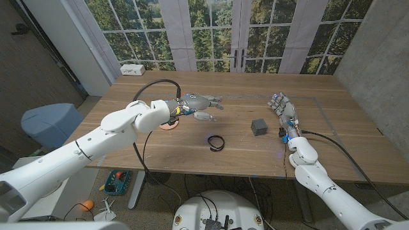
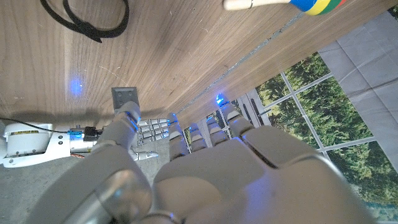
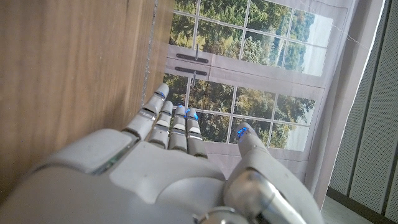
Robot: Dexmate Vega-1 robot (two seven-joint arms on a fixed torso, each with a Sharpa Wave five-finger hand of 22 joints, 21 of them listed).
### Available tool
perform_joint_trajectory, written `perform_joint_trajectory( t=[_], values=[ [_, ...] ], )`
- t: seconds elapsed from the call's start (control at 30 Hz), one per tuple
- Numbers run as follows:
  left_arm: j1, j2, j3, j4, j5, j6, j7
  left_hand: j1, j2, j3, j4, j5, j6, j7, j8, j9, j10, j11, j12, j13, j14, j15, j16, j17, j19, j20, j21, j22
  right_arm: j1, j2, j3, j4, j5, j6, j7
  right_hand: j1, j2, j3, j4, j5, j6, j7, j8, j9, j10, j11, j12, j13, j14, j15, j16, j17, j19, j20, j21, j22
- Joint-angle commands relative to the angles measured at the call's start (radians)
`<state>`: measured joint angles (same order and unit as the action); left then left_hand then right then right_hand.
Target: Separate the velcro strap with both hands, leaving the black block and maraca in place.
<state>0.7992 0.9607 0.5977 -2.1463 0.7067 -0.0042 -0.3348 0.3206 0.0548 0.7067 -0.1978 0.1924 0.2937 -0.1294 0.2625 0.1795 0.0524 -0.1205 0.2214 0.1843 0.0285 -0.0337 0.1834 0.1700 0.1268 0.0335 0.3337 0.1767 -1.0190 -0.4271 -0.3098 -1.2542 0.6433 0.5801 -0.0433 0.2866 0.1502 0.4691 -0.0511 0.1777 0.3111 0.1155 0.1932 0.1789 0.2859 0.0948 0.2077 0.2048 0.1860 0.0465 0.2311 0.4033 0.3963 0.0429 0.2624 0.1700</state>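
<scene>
Biggest risk I see: the left robot hand (image 1: 199, 106) swings down for the velcro strap (image 1: 216, 142) and clips the maraca (image 1: 169, 119) tucked right beside it, or the right robot hand (image 1: 284, 112) bumps the black block (image 1: 259, 126) just next to it. Both robot hands are spread, holding nothing. The strap's a thin black closed loop lying flat on the counter (image 1: 160, 150), between the two hands and nearer the robot.

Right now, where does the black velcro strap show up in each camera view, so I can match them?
Head view: the velcro strap lies as a loop near the table's front edge, left of the black block.
Left wrist view: strap at the upper left corner, on the wood.
Right wrist view: not in it.
Shared landmark: the black block, in head and left wrist views.
</scene>
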Motion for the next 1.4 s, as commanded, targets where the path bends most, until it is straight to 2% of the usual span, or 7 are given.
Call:
perform_joint_trajectory(
  t=[0.03,0.23,0.3,0.47,0.7,1.2,1.4],
  values=[
    [0.004,0.015,0.006,-0.052,0.133,-0.033,-0.055,0.119,-0.049,0.016,0.000,0.007,0.096,0.024,0.027,0.004,0.144,-0.009,0.032,0.005,0.081,-0.035,0.017,0.003,0.043,0.001,-0.016,0.004,-0.016,0.014,0.004,0.005,0.000,0.032,-0.001,-0.014,0.001,-0.002,-0.001,-0.001,0.011,0.000,0.003,0.004,0.011,-0.002,0.002,0.002,0.010,0.001,0.004,0.003,0.008,0.000,-0.002,0.004],
    [0.033,0.019,-0.007,-0.072,0.189,-0.035,-0.051,0.194,-0.078,0.012,0.001,0.006,0.156,0.043,0.042,0.006,0.227,-0.006,0.045,0.008,0.150,-0.048,0.026,0.004,0.063,0.000,-0.025,0.006,-0.024,0.015,0.004,-0.002,-0.002,0.033,-0.006,-0.016,0.002,-0.003,-0.002,-0.001,0.015,0.000,0.004,0.004,0.016,-0.001,0.004,0.002,0.011,0.001,0.005,0.002,0.010,0.001,-0.004,0.004],
    [0.042,0.019,-0.010,-0.078,0.212,-0.035,-0.048,0.225,-0.091,0.008,0.001,0.003,0.186,0.045,0.052,0.007,0.264,-0.020,0.051,0.009,0.171,-0.058,0.027,0.004,0.070,0.000,-0.030,0.006,-0.025,0.015,0.004,-0.003,-0.002,0.034,-0.006,-0.017,0.003,-0.004,-0.002,-0.001,0.016,-0.001,0.004,0.004,0.018,-0.003,0.004,0.002,0.014,0.000,0.006,0.002,0.011,0.001,-0.005,0.005],
    [0.059,0.016,-0.016,-0.086,0.258,-0.038,-0.041,0.300,-0.116,-0.003,0.002,0.000,0.239,0.056,0.070,0.010,0.344,-0.025,0.062,0.013,0.217,-0.077,0.028,0.005,0.106,-0.006,-0.029,0.007,-0.027,0.017,0.006,-0.003,-0.002,0.041,-0.006,-0.018,0.003,-0.005,-0.002,-0.001,0.017,0.000,0.004,0.004,0.020,-0.003,0.004,0.002,0.016,-0.001,0.007,0.001,0.013,0.002,-0.006,0.005],
    [0.080,0.015,-0.018,-0.083,0.312,-0.051,-0.030,0.343,-0.133,-0.013,0.003,-0.003,0.234,0.036,0.067,0.011,0.354,-0.036,0.052,0.015,0.217,-0.081,0.020,0.006,0.115,-0.013,-0.034,0.008,-0.037,0.013,0.009,-0.016,-0.005,0.040,-0.015,-0.020,0.005,-0.006,-0.003,-0.001,0.022,0.000,0.005,0.004,0.022,-0.002,0.004,0.002,0.017,-0.001,0.007,0.001,0.015,0.003,-0.008,0.005],
    [0.092,-0.010,-0.011,-0.057,0.331,-0.066,-0.058,0.376,-0.139,-0.026,0.009,-0.004,0.247,0.046,0.068,0.011,0.375,-0.035,0.049,0.016,0.217,-0.076,0.016,0.007,0.120,-0.013,-0.039,0.009,-0.038,0.010,0.016,-0.011,0.002,0.045,-0.008,-0.024,0.006,-0.009,-0.005,0.000,0.027,0.001,0.005,0.005,0.029,-0.002,0.005,0.002,0.020,0.000,0.008,-0.001,0.020,0.005,-0.013,0.005],
    [0.084,-0.016,-0.004,-0.044,0.327,-0.081,-0.068,0.393,-0.140,-0.035,0.010,-0.004,0.275,0.046,0.076,0.012,0.394,-0.054,0.049,0.017,0.221,-0.079,0.016,0.007,0.124,-0.014,-0.041,0.010,-0.036,0.007,0.018,-0.011,0.002,0.039,-0.009,-0.025,0.007,-0.009,-0.005,0.000,0.028,0.001,0.005,0.005,0.029,-0.001,0.005,0.002,0.021,0.002,0.008,-0.001,0.021,0.005,-0.014,0.005]
  ],
)
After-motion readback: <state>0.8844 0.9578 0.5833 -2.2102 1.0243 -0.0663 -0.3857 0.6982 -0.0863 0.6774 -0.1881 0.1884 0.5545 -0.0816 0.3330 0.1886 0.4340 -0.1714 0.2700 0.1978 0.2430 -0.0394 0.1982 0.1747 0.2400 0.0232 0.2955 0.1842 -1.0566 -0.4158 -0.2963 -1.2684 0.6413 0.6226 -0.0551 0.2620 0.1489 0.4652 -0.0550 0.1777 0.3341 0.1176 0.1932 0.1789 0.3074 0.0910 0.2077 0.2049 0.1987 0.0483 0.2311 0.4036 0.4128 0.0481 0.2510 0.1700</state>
